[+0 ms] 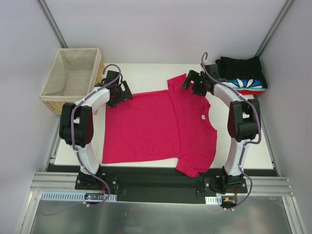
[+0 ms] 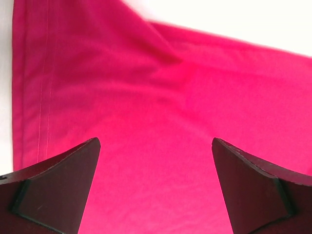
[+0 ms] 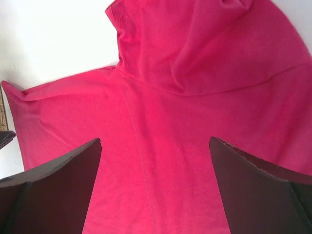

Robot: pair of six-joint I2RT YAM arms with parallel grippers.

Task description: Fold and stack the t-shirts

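A crimson-pink tee (image 1: 161,129) is laid out on the bench (image 1: 146,73). The left fingers (image 2: 58,190) and right fingers (image 3: 53,190) are held wide apart above it.

The top camera sits high behind both arms and looks down on the whole flat white table (image 1: 146,73). The wrist cameras look down from very close, one between the dark fingers (image 2: 53,195) of the left gripper (image 2: 156,141), one at the right gripper (image 3: 155,140). All three views share the crimson-pink cloth t-shirt (image 1: 156,126), spread past the fingertips.

Flat crimson tee (image 1: 161,129); corner shirt stack (image 1: 245,79)
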